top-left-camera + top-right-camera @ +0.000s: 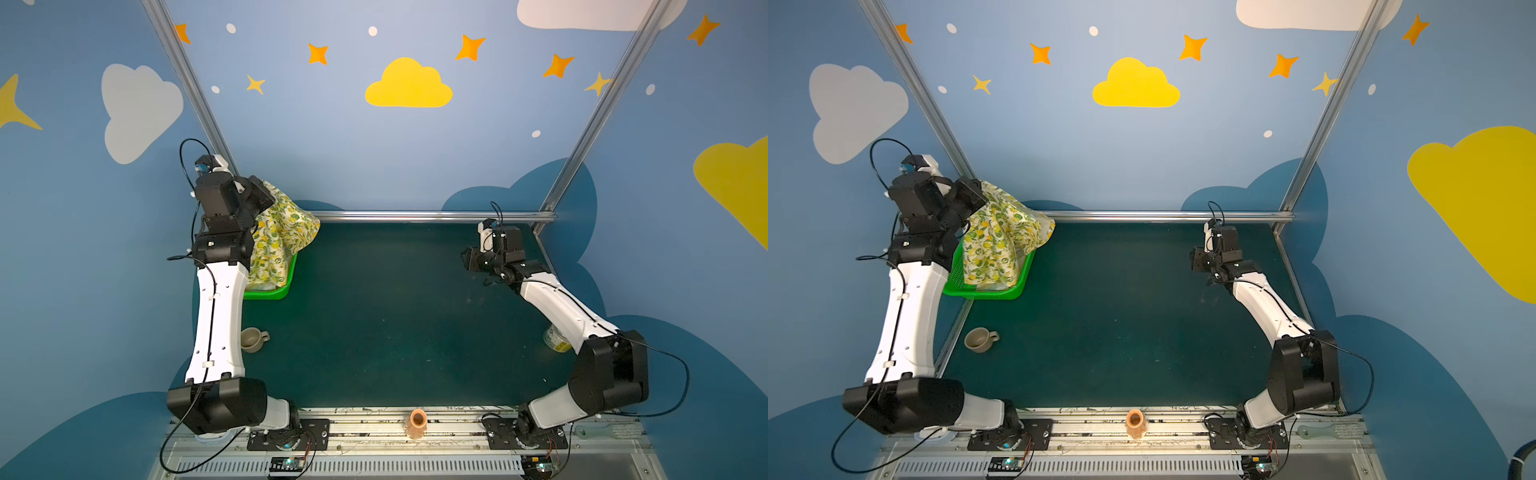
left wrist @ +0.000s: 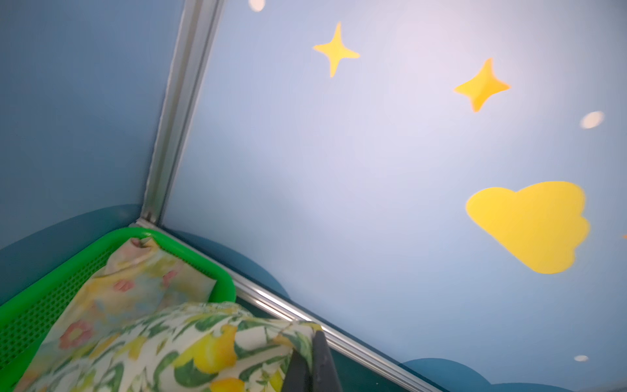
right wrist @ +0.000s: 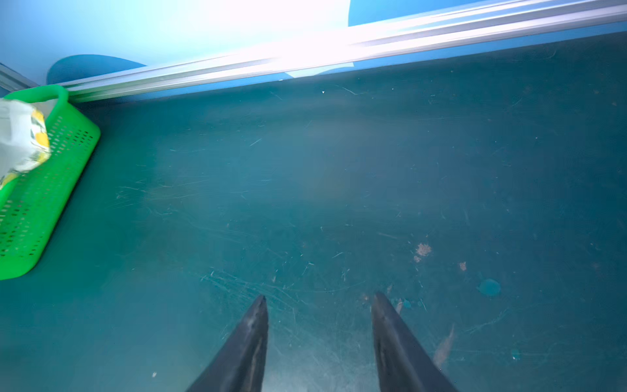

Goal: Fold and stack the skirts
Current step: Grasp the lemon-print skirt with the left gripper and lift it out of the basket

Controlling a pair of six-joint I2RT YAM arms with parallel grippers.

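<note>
Over green basket (image 1: 984, 294), left tool (image 2: 315, 337) clamped on lemon skirt (image 1: 994, 245), long axis hanging downward; right tool (image 3: 319, 296) apart.

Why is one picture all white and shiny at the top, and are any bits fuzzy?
In the right wrist view, bright glare washes out the wall and part of the metal rail; the green basket looks a little smeared. In the left wrist view, the lemon skirt and flowered skirt are soft and blurry. Both top views look sharp.

No readable text, label, number or sign on anything in any view.
</note>
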